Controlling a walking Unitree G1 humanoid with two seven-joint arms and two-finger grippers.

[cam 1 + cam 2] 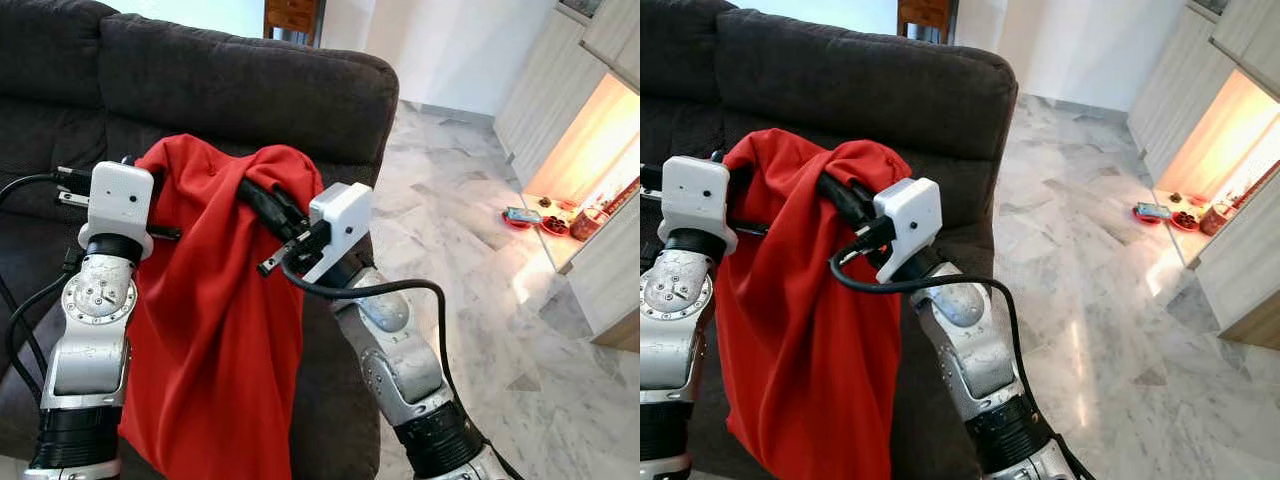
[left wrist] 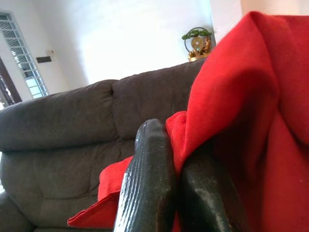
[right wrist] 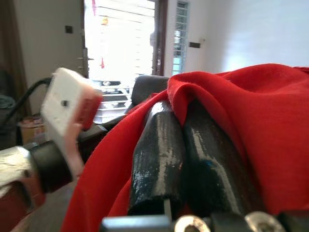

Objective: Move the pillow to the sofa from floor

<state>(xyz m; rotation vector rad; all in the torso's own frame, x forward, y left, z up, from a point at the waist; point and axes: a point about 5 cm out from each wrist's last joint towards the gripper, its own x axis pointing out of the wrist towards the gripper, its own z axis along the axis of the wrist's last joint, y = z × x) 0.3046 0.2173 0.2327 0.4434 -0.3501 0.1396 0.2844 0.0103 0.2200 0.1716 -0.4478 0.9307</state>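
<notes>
Both arms rise from six o'clock, holding the pillow (image 1: 215,330) aloft. At nine o'clock the left gripper (image 1: 150,205) has its fingers (image 2: 149,183) pressed together on a fold of the red cloth; toward the centre the right gripper (image 1: 265,205) pinches the other top corner. Hanging with its long axis vertical, the pillow is off the floor (image 1: 480,250), and the sofa (image 1: 240,90) stands just behind at twelve o'clock. Its lower edge is cut off, and cloth hides the fingertips.
</notes>
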